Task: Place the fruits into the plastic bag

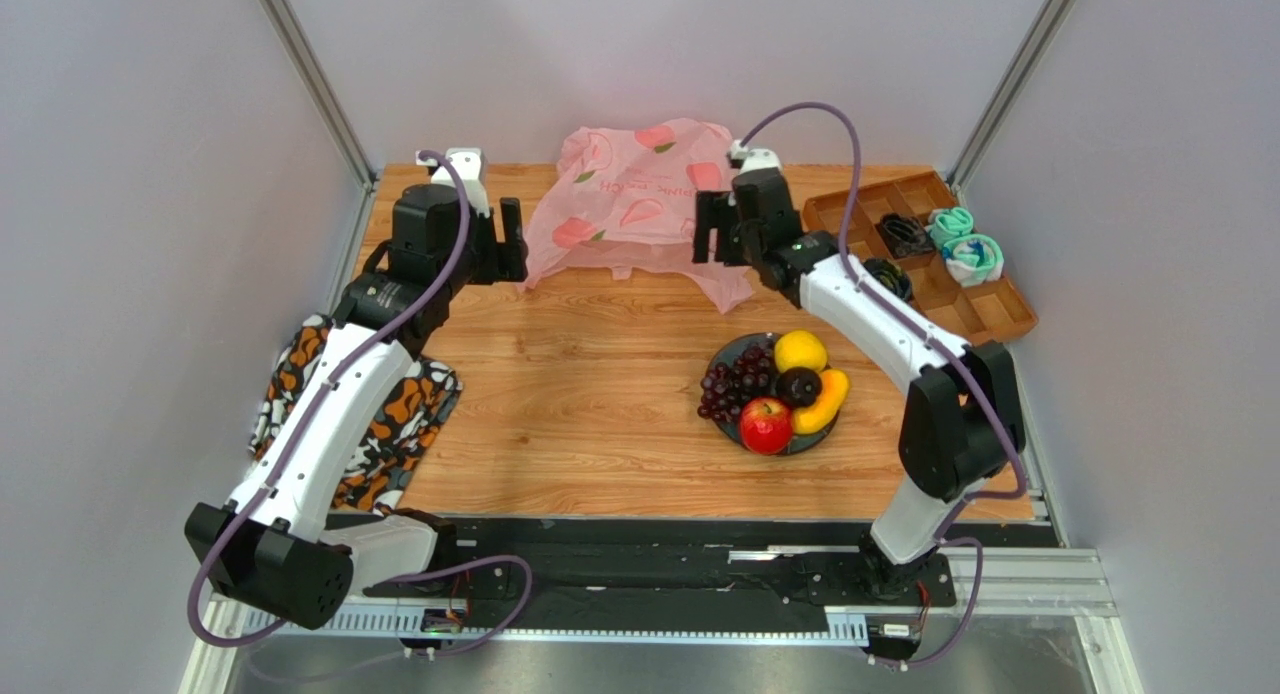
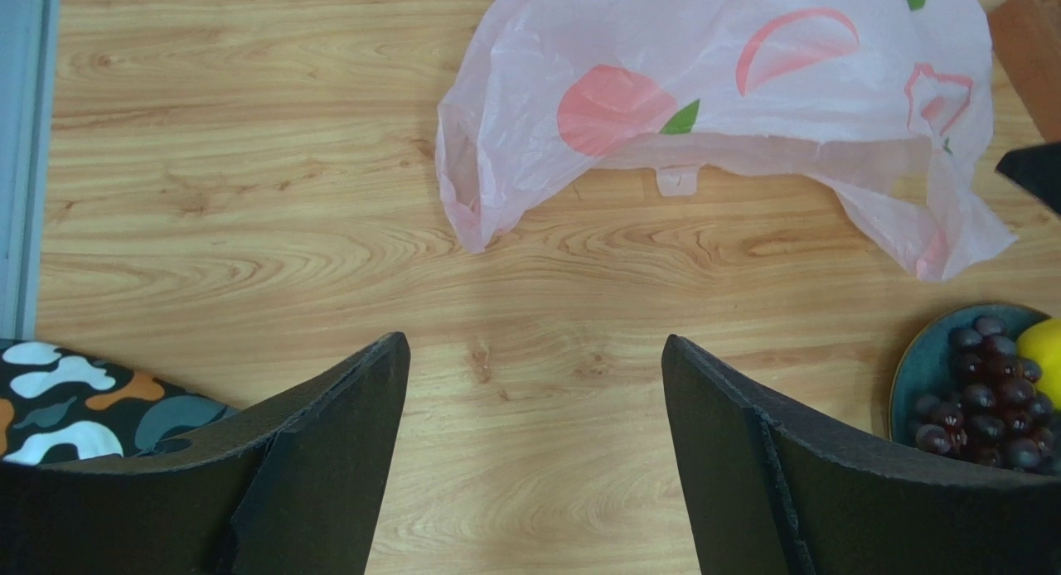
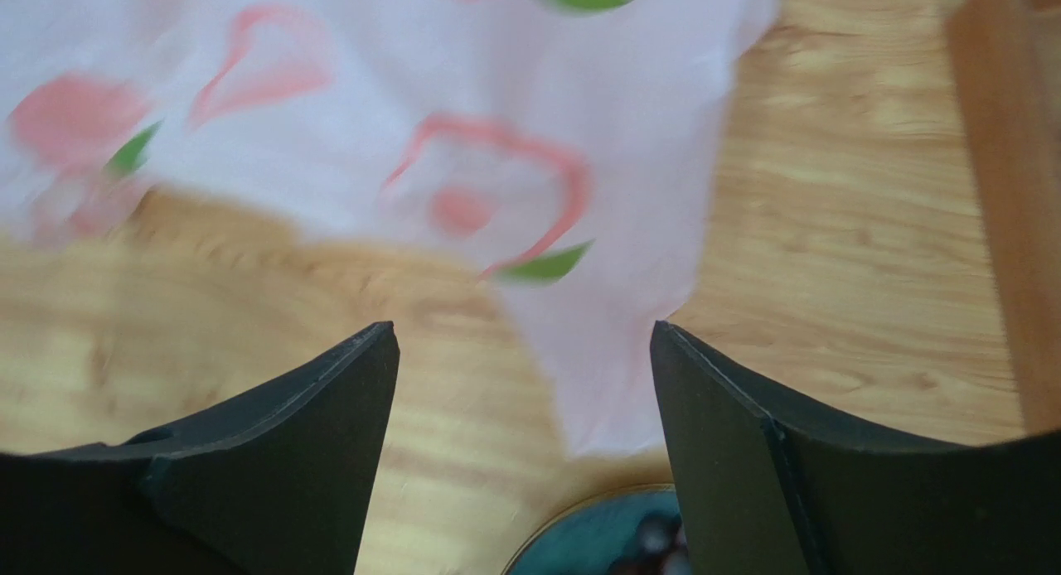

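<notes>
The plastic bag seems thin, slippery; grasp its rim. The left fingers and right fingers are released.

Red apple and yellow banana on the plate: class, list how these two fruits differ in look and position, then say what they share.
Colour: the red apple is red, while the yellow banana is yellow.
Shape: the apple is round, the banana long and curved.
Position: in the top view, the apple sits at the near edge of the plate, and the banana lies along its right side.
Shared: both rest on the same dark plate with the other fruit.
</notes>
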Robot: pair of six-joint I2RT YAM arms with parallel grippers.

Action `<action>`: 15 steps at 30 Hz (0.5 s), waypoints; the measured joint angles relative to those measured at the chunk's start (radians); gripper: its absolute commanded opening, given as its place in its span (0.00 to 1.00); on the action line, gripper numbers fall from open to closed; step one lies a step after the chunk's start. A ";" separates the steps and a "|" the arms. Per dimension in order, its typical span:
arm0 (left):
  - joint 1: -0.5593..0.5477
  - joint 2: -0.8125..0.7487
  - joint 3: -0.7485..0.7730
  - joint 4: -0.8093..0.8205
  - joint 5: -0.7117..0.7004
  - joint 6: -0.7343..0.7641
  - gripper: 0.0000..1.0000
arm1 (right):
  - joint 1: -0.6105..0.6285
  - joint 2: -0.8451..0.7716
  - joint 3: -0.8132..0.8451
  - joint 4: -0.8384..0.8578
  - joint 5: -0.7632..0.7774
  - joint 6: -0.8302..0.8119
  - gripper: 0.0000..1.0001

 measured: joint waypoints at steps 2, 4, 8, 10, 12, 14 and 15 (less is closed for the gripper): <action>0.004 0.010 0.010 -0.012 0.010 0.000 0.83 | 0.079 -0.047 -0.031 -0.002 0.034 -0.021 0.80; 0.006 0.022 0.019 -0.015 0.021 0.000 0.83 | 0.152 -0.058 -0.033 -0.002 0.075 -0.035 0.80; 0.010 0.039 0.024 -0.018 0.033 0.002 0.83 | 0.208 -0.019 -0.028 -0.040 0.196 -0.037 0.80; 0.010 0.044 0.024 -0.018 0.034 0.004 0.83 | 0.201 0.020 -0.020 -0.069 0.259 -0.033 0.80; 0.010 0.053 0.026 -0.020 0.035 0.006 0.83 | 0.191 0.066 -0.013 -0.093 0.321 -0.030 0.80; 0.011 0.064 0.030 -0.021 0.038 0.007 0.83 | 0.182 0.100 -0.005 -0.116 0.363 -0.030 0.80; 0.013 0.073 0.032 -0.024 0.047 0.008 0.83 | 0.175 0.120 0.001 -0.123 0.381 -0.030 0.80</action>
